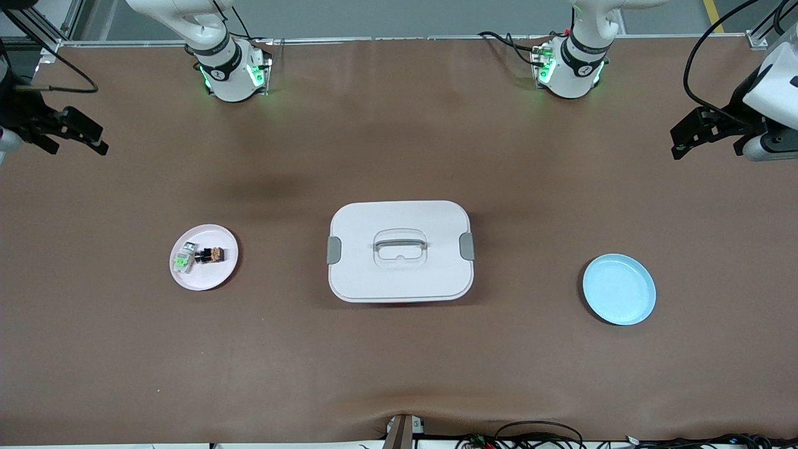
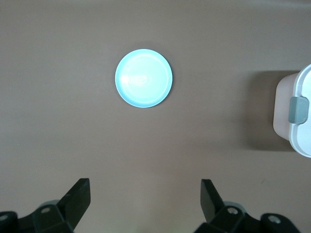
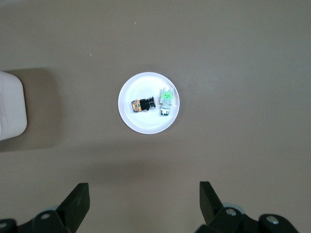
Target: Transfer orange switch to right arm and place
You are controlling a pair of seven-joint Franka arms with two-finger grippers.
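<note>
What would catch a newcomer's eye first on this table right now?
The white lidded container with grey latches sits mid-table. Toward the right arm's end, a white plate carries the orange switch beside a white-grey part with a green face; toward the left arm's end lies an empty light blue plate. The left hand and right hand wait open at the table's ends.

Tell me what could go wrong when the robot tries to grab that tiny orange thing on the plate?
1. The orange switch lies right beside the green-faced part on the white plate, so a gripper might nudge or grab the wrong piece.
2. It is tiny, so it may slip during the handover between the left gripper and the right gripper, both open and up by the table's ends.
3. The white lidded box sits between the plates, so a low carry could bump it.
</note>
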